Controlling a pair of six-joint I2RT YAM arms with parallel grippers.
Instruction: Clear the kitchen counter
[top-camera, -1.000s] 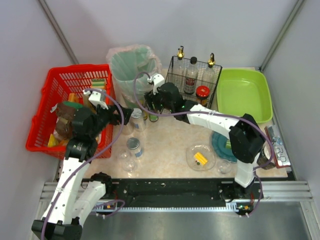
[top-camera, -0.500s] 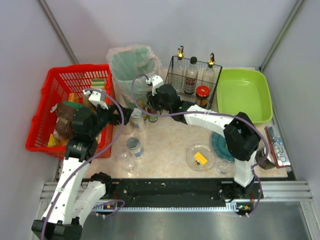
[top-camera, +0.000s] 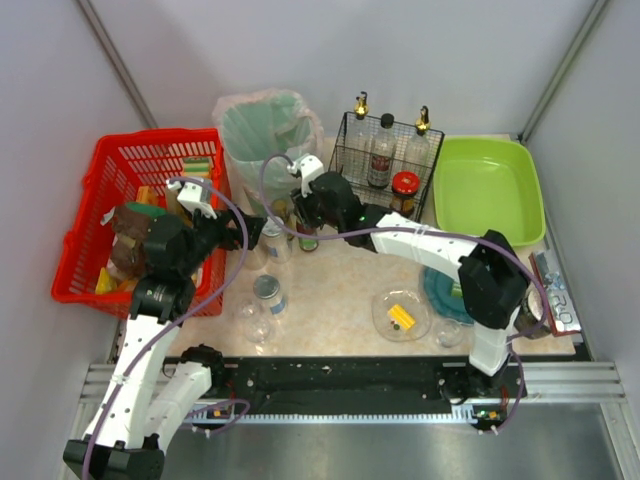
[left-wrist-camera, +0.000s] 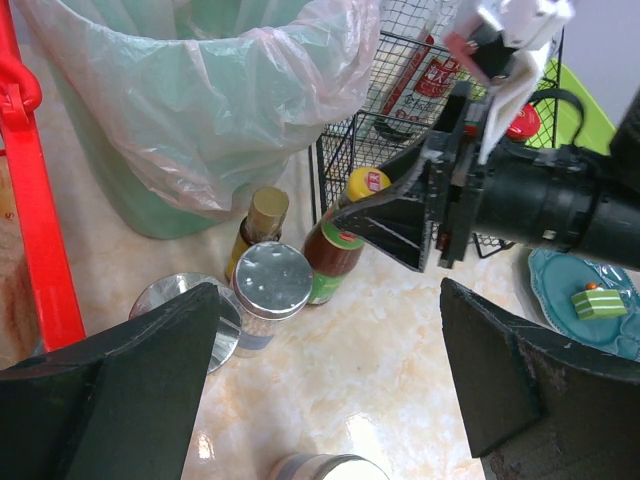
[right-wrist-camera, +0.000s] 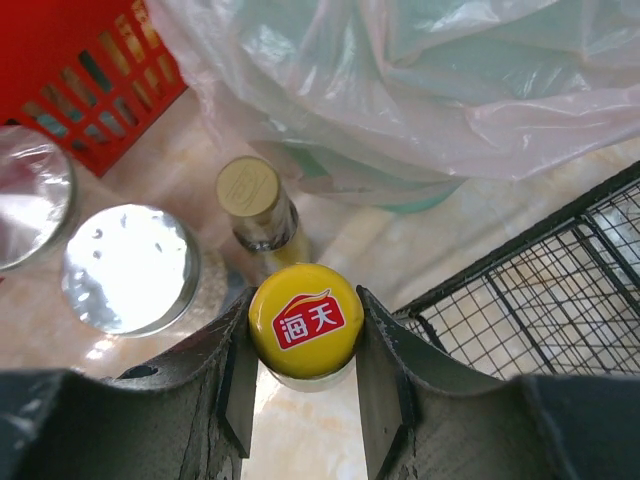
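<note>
The beige marbled surface (top-camera: 338, 287) spreads before the bagged green bin (top-camera: 262, 135), enclosed by pale walls (top-camera: 300, 50). Just before the bin, the right tool (right-wrist-camera: 304, 312) clamps a yellow-capped bottle (left-wrist-camera: 332, 262). The left tool (left-wrist-camera: 328, 295) gapes wide nearby.

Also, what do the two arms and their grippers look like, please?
The left arm and right arm have white links, black joints and a looping thin purple cable. The left gripper and right gripper are matte black with broad wedge-shaped fingers.
</note>
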